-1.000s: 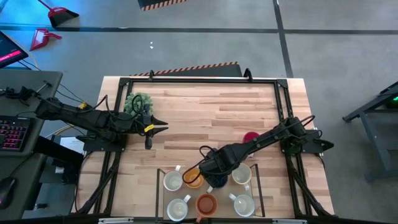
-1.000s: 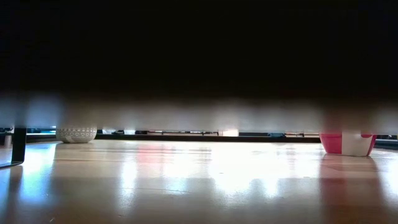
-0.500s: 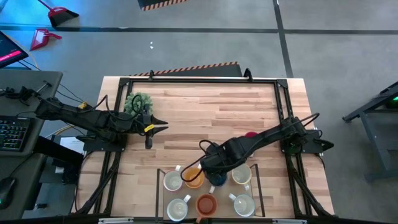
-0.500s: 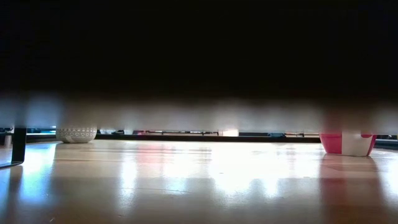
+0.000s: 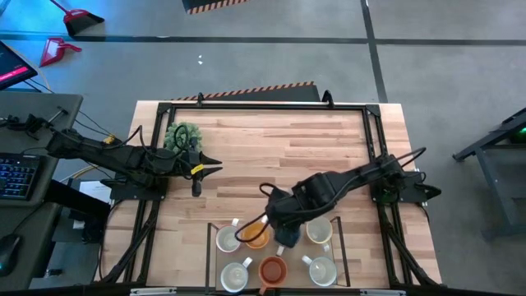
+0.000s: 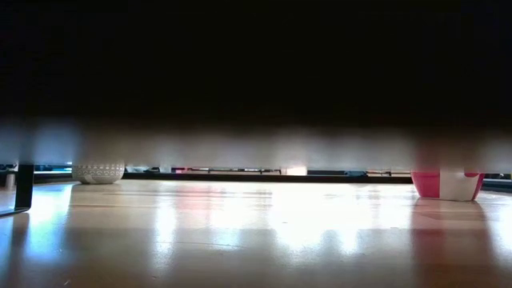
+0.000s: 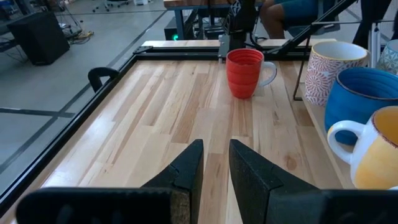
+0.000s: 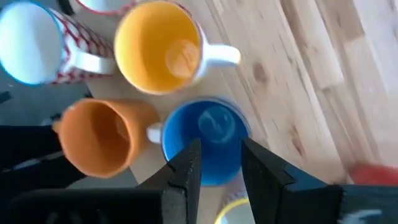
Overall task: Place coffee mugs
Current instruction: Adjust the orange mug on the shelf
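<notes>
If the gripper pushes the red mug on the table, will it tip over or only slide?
The red mug stands upright on smooth wood and looks only a little taller than wide, so it would probably slide, not tip. It looks like glazed ceramic: likely rigid, slippery and breakable. A push on the side handle may turn it.

No text, label, brand, number or sign can be read in any view.

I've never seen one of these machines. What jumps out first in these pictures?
A cluster of colourful mugs at the table's near edge draws the eye, with the right claw hanging just above a blue mug among them, its fingers apart and empty. A lone red mug stands apart on the bare wood, and the left claw waits beside a bushy green plant.
</notes>
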`<state>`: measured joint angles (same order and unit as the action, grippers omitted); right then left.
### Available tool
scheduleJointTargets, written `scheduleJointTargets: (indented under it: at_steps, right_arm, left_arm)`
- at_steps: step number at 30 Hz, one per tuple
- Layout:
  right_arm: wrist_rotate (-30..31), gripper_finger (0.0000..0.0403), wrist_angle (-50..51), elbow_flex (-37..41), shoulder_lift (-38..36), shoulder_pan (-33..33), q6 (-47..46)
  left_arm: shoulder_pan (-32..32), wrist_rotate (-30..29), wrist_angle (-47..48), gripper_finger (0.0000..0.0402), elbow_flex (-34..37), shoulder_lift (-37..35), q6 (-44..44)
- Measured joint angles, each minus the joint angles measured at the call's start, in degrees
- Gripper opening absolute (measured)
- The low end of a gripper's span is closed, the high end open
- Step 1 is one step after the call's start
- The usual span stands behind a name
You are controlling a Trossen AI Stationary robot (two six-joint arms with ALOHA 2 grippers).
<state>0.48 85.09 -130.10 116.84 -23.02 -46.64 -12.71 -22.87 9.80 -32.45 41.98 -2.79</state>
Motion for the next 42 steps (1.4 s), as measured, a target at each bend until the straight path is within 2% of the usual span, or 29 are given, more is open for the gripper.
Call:
scheduleJointTargets:
  at_steps: [9, 13, 15, 23, 29, 33, 42]
  right_arm:
    - [-6.0, 0.0090, -3.7, 0.0, 0.1, 2.4, 7.4]
    - [-9.2, 0.0090, -3.8, 0.0, 0.1, 2.1, 7.7]
    - [-8.9, 0.0090, -3.9, 0.0, 0.1, 1.1, 7.7]
    - [0.1, 0.0090, -4.5, 0.0, -0.2, -4.8, 2.2]
    - [4.0, 0.0088, -10.4, 0.0, -0.1, -10.1, 0.4]
    - [3.7, 0.0074, -10.5, 0.0, 1.6, -12.0, -2.6]
    - [0.7, 0.0044, -13.6, 0.1, 6.2, -13.2, -7.2]
  left_arm:
    - [0.0, 0.0, -0.3, 0.0067, 0.0, 0.0, -0.6]
    - [0.0, 0.0, -0.3, 0.0067, 0.0, 0.0, -2.4]
    - [0.0, -0.1, -0.3, 0.0067, 0.0, 0.0, -2.5]
    - [0.0, -0.4, -0.2, 0.0067, 0.0, 0.0, -4.0]
    - [0.0, -0.5, -0.2, 0.0067, 0.0, 0.0, -7.4]
    - [0.0, -0.5, -0.2, 0.0067, 0.0, 0.0, -10.6]
    - [0.0, -0.5, -0.2, 0.0067, 0.0, 0.0, -10.7]
